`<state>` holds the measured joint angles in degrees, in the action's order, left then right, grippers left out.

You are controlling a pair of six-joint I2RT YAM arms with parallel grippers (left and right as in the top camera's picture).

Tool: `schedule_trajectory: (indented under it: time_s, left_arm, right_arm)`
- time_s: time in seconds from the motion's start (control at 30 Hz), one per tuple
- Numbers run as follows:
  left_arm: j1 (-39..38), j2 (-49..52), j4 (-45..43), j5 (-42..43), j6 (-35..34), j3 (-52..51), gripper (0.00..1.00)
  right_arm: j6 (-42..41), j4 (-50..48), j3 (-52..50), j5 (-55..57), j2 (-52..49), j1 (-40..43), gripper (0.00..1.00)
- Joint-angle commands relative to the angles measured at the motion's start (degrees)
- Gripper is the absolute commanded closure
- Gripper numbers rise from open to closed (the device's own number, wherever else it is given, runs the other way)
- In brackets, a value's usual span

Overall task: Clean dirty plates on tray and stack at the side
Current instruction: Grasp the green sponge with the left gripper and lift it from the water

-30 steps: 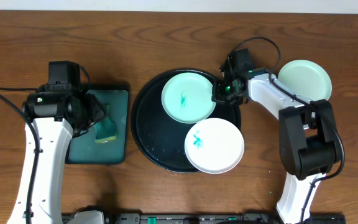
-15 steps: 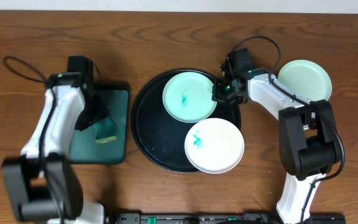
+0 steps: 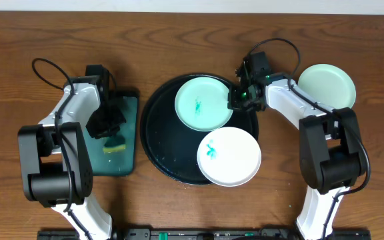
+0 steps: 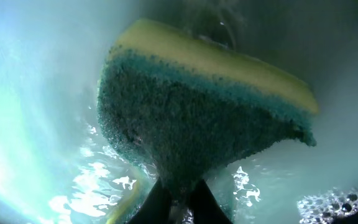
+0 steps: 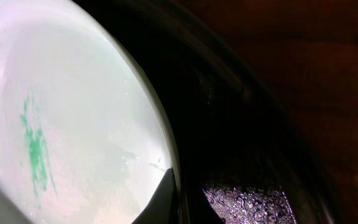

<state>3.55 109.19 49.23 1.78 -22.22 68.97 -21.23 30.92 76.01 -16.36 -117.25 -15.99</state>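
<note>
On the tray (image 3: 159,147), the white plate (image 3: 232,157) covers part of the rim. The right gripper (image 3: 236,100) hides the right edge of the green plate (image 3: 202,103) on the tray. Left of the tray, the left gripper (image 3: 107,125) covers part of the sponge (image 3: 115,141). In the left wrist view its fingertips (image 4: 157,202) are cut off at the bottom edge.

The wooden table (image 3: 179,40) carries a round black tray (image 3: 162,143), a rectangular tray (image 3: 112,165) and one mint-green plate (image 3: 327,85).

Your overhead is sharp, evenly lit; left wrist glares at 8 o'clock, right wrist's plate (image 5: 86,93) blooms bright
</note>
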Motion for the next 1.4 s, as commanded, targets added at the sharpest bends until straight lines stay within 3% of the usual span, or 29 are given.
schedule_trajectory:
  time_s: [0.0, 0.23, 0.53, 0.67, 1.07, 1.37]
  left_arm:
    - [0.17, 2.08, -0.83, 1.66, 2.08, -0.5, 0.93]
    - [-0.79, -10.38, -0.31, 1.51, 2.1, -0.5, 0.93]
    - [-5.9, -30.53, -0.52, -9.68, 6.54, -0.5, 0.93]
    - [-7.98, -35.43, -1.16, -10.64, 9.4, -0.5, 0.92]
    - [-10.78, -36.92, -2.62, -9.29, 12.98, -0.5, 0.93]
    - [-11.06, -31.17, -4.52, 5.97, 9.42, -0.5, 0.93]
  right_arm:
    - [1.16, 0.92, 0.04, 3.48, 0.63, 0.02, 0.99]
    - [1.84, 1.29, 0.04, 3.48, 0.63, 0.02, 0.99]
    - [3.74, 1.27, 0.04, 3.48, 0.63, 0.02, 0.99]
    - [5.25, 1.68, 0.04, 3.48, 0.63, 0.0, 0.99]
    - [9.75, 3.58, 0.04, 5.6, 0.63, -0.39, 0.99]
    - [10.64, 3.74, 0.04, 5.66, 0.63, -3.8, 0.99]
